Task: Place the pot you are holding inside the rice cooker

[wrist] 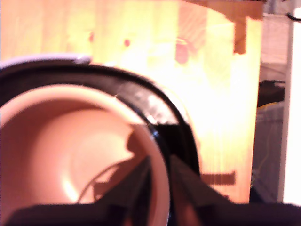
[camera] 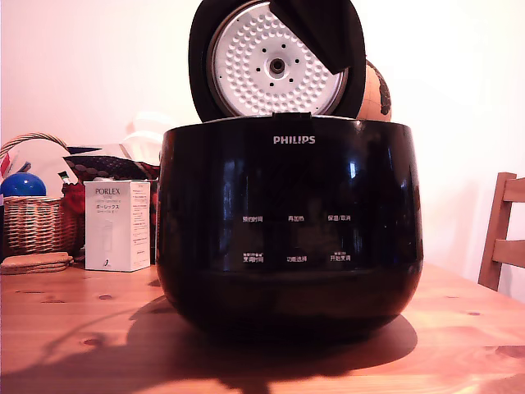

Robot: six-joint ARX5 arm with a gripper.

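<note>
The rice cooker point(camera: 289, 230) filled the middle of the exterior view, its glossy black body nearly reaching the lower edge of the frame and standing on a knotty pine table point(camera: 74, 336). Open tabletop lay to either side of it, more towards the lower left of the frame. Its round lid point(camera: 275, 61) stood raised in the upper centre, showing a white dimpled inner plate, and a dark part of the arm point(camera: 324, 33) crossed the lid's upper right.

In the wrist view the pot point(wrist: 70, 155) sat low inside the cooker's black rim, in the lower left of the frame. Its smooth rounded interior glowed pinkish under the warm light (the true colour could not be judged), and its thin rim curved up through the frame's centre. The gripper point(wrist: 160, 176) was clamped on that rim at lower centre, one dark finger point(wrist: 136, 183) inside the pot and the other outside.

Behind, at the exterior view's left, stood a white Porlex box point(camera: 117, 226) and a woven wicker basket point(camera: 37, 222); a wooden chair point(camera: 504, 234) showed at the right edge.
</note>
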